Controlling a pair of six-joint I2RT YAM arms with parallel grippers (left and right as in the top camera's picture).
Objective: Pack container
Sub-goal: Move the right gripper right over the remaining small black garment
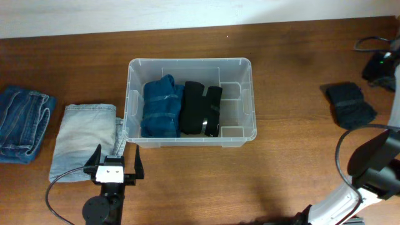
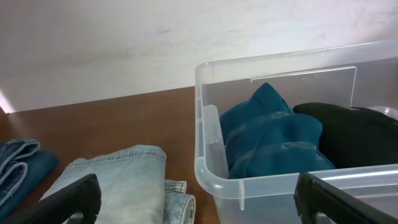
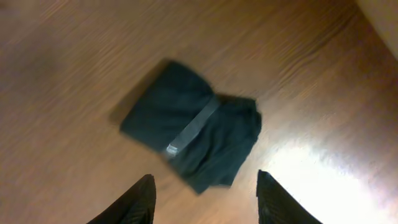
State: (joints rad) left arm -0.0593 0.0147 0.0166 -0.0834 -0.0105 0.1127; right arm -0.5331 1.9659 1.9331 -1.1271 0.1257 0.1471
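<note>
The clear plastic container (image 1: 187,61) stands mid-table. It holds a folded blue garment (image 1: 161,107) on the left and a folded black garment (image 1: 200,109) beside it; its right part is bare. My left gripper (image 1: 114,164) is open and empty just outside the container's front left corner. In the left wrist view, its fingers (image 2: 199,190) straddle that corner (image 2: 214,177), with the blue garment (image 2: 267,137) behind. My right gripper (image 3: 205,199) is open and empty, held above a folded dark garment (image 3: 189,134) lying on the table at the right (image 1: 350,104).
Folded light denim jeans (image 1: 84,140) lie left of the container, close to my left gripper. Folded darker jeans (image 1: 24,122) lie at the far left edge. My right arm (image 1: 375,159) stands at the right edge, with a cable (image 1: 372,44) behind it.
</note>
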